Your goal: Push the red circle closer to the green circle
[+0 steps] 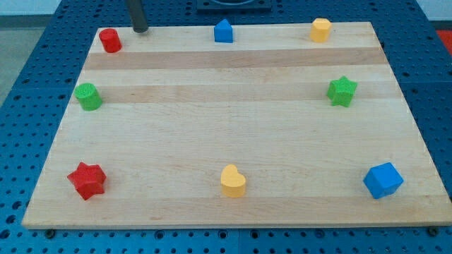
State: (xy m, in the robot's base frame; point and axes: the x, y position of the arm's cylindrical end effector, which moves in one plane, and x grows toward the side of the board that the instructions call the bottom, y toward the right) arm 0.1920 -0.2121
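Observation:
The red circle (109,40) sits at the board's top left corner. The green circle (88,97) lies below it near the left edge, a clear gap between them. My tip (140,29) stands at the board's top edge, just to the right of the red circle and apart from it.
A wooden board (226,127) carries a blue block (223,32) at top middle, a yellow block (320,30) at top right, a green star (342,91) at right, a blue cube (383,180) at bottom right, a yellow heart (233,181) at bottom middle, a red star (87,180) at bottom left.

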